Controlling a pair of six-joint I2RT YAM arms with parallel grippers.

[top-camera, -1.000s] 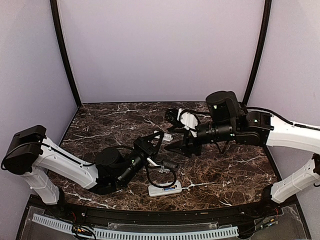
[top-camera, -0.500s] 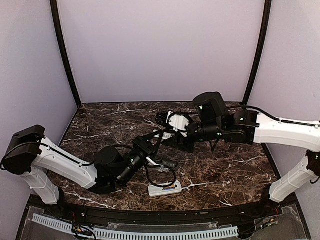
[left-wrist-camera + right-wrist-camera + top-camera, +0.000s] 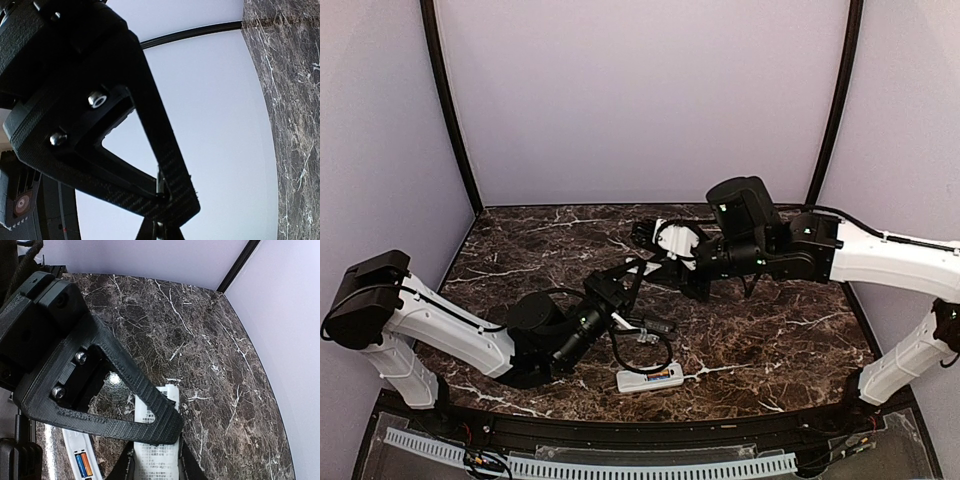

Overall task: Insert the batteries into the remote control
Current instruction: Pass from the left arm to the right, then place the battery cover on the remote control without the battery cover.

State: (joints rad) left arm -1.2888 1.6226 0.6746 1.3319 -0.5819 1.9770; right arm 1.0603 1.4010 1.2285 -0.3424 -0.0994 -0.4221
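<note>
Counted: one remote control [image 3: 650, 378], one blue battery [image 3: 76, 464], one orange battery [image 3: 86, 463], one white cover piece [image 3: 158, 452], and two grippers, namely the left gripper [image 3: 642, 268] and the right gripper [image 3: 665, 270].

About the remote control: a white plastic bar, lying flat close to the front edge of the table [image 3: 770, 340], about at the middle of that edge, with the open recess facing up. Inside the recess, side by side: the blue battery and the orange battery, both small smooth cylinders.

About the table: hard and glossy, dark brown marble pattern with thin white veins.

About the white cover piece: thin, flat and rectangular, with fine black print on one face. Held up above the middle of the table, well apart from the remote control.

About the left gripper: black fingers closed together, pinching the white cover piece at its end.

About the right gripper: black triangular fingers with a ribbed surface, only a narrow gap between them, one finger on each side of the white cover piece. Cannot tell whether pressing on it.
</note>
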